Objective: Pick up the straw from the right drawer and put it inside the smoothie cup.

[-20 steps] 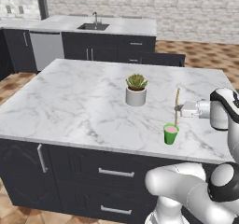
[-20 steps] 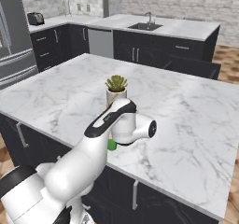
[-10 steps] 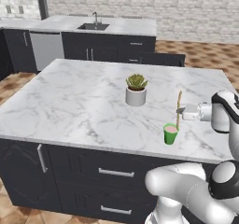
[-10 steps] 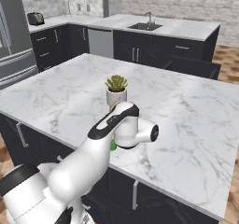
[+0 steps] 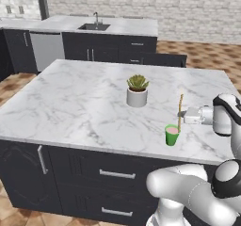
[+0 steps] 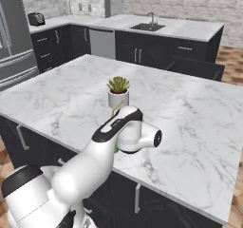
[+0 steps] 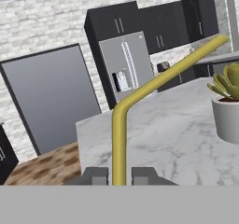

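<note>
Left base view: pincer (image 5: 184, 117) clenched on straw (image 5: 180, 113), coming in level from the right, just above the table (image 5: 70, 102). Straw near upright, long axis close to vertical, top leaning slightly right. Lower end right at the rim of the cup (image 5: 172, 135) — can't tell if already inside or just behind it. Cup sits just left of and below the pincer, near the front edge; plant (image 5: 137, 90) farther back and left, well apart.

Right base view: forearm and wrist block most of it. Sliver of green cup (image 6: 115, 148) peeking out under the wrist; short tan bit of straw (image 6: 114, 111) above the wrist, in front of plant (image 6: 118, 92). Pincer itself hidden here.

Hand view: straw (image 7: 118, 143) clamped between both fingertips (image 7: 94, 176), rising straight from the grip, then bending off toward the upper right. Plant (image 7: 228, 101) at right edge.

Judgement: key relation = straw's lower end vs cup mouth. Likely needs a small shift toward the cup, then straight down, axis kept vertical — release only once the end is clearly inside.
</note>
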